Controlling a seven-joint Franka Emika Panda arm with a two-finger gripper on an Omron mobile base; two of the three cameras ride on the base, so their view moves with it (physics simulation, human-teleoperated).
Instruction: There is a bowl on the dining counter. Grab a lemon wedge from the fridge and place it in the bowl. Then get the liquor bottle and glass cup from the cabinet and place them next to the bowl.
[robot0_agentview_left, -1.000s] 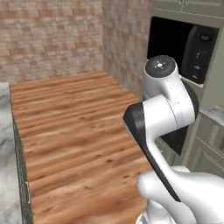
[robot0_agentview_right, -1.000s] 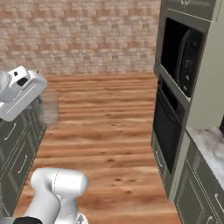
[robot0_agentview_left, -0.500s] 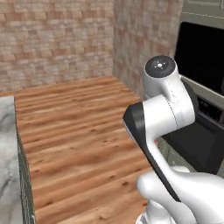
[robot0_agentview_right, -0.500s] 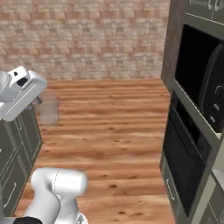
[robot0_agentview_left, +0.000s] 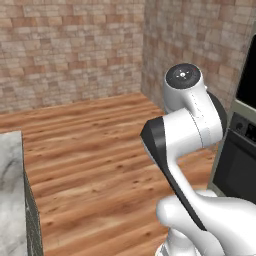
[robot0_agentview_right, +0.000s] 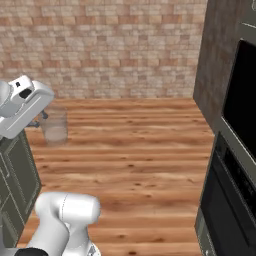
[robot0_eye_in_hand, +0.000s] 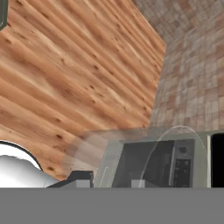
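Observation:
The glass cup (robot0_agentview_right: 54, 126), a small clear pale tumbler, hangs in the air at the left of the right base view. My gripper (robot0_agentview_right: 46, 119) is shut on it, with the white hand just above and left of it. In the hand view the same translucent glass cup (robot0_eye_in_hand: 131, 151) spreads across the lower part, right in front of a dark fingertip (robot0_eye_in_hand: 79, 177). The marble corner of the dining counter (robot0_agentview_left: 10, 190) lies at the left edge of the left base view. The bowl, lemon wedge, liquor bottle, fridge and cabinet are out of view.
Wooden floor (robot0_agentview_left: 100, 150) stretches ahead to a brick wall (robot0_agentview_right: 110, 45). A tall unit with black built-in ovens (robot0_agentview_right: 235, 165) stands on the right, and the ovens (robot0_agentview_left: 240, 150) sit close beside my arm. Dark green base cabinet doors (robot0_agentview_right: 15, 175) stand at the left.
The whole picture has shifted: the base has moved, so the oven unit slides toward the right edge and more brick wall shows. The glass cup stays in the shut gripper.

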